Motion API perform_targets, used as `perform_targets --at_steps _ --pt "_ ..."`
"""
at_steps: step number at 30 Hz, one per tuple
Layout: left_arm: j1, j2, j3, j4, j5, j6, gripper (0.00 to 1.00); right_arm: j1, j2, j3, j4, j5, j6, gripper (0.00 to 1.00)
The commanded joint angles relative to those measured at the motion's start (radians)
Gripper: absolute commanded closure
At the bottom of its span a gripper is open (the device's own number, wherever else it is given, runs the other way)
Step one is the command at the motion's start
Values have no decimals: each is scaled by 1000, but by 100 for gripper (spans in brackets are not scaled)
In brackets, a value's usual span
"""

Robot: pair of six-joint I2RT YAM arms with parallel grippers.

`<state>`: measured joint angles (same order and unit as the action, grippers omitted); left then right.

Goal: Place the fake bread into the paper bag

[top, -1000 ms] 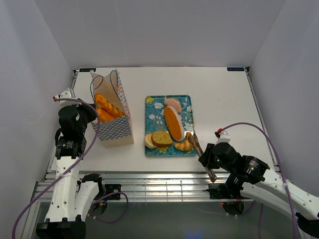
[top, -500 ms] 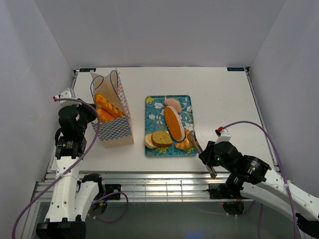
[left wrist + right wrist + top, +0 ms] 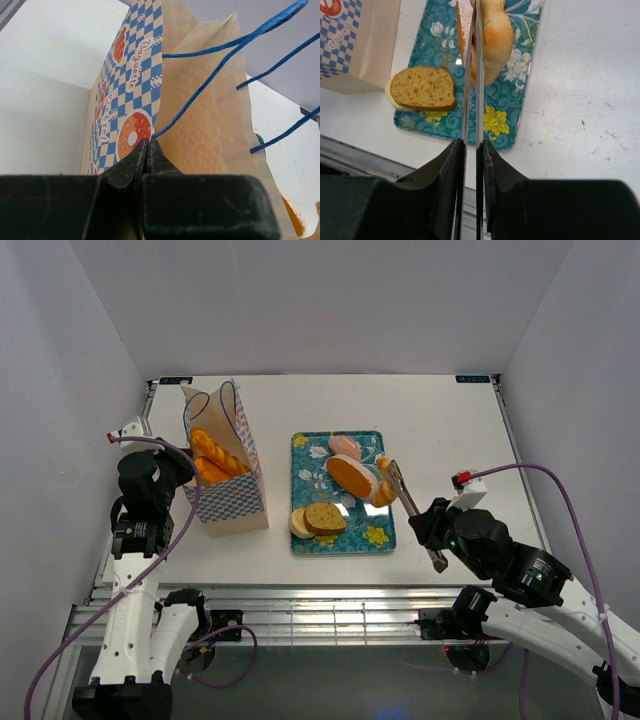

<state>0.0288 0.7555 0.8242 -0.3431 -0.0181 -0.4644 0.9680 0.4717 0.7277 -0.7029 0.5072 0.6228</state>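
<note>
Clenches croissant [image 3: 381,492] [image 3: 391,472] in tongs held by right gripper, moved from tray's [image 3: 375,536] near right corner to mid right edge. Knocked long loaf [image 3: 352,476] askew. Leaves slices [image 3: 318,519] near left. Keeps paper bag [image 3: 236,502] rim pinched in left gripper [image 3: 148,150], loaves [image 3: 214,456] inside, left of tray.

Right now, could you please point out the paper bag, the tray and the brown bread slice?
paper bag [image 3: 235,505], top view, on its checked lower band.
tray [image 3: 372,536], top view, bare near right corner.
brown bread slice [image 3: 423,88], right wrist view, middle of its cut face.
</note>
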Motion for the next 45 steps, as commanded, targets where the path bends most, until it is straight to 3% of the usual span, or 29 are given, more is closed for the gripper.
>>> perform_targets --at_steps 1,13,33,45 --pt "-6 -1 -8 1 10 -2 88 -3 30 88 147 50 -104 75" --pt "-9 2 -8 -4 1 0 88 -3 110 159 246 -64 -172 75" --pt "-12 -1 -7 -4 1 0 88 -3 159 259 332 -94 -247 75" --pt "-12 -4 -8 -2 -2 1 88 -3 416 426 545 -332 -353 75"
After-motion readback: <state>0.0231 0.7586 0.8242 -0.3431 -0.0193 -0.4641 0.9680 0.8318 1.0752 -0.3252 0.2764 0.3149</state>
